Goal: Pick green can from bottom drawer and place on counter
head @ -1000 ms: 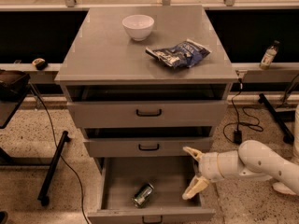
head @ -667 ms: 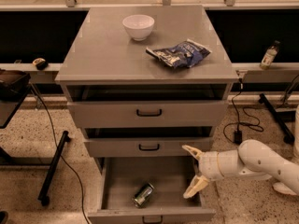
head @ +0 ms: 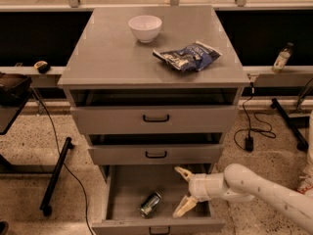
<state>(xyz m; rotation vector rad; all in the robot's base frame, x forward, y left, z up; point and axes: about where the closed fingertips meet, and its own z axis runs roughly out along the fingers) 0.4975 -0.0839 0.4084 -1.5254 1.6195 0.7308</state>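
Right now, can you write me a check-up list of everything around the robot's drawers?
Surface: counter, flat and grey, holds two things.
Job's things: green can lies on its side in the open bottom drawer, not held.
Clutter: white bowl and blue snack bag on the counter.
Grippers: gripper open, at the bottom drawer's right side, beside the can, not touching it.
Cables: black cable on the floor right of the cabinet.
Surroundings: bottle on the right ledge.

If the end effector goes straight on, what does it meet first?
Probably the green can: the open end effector, over the bottom drawer, points left toward it, though depth is unclear.
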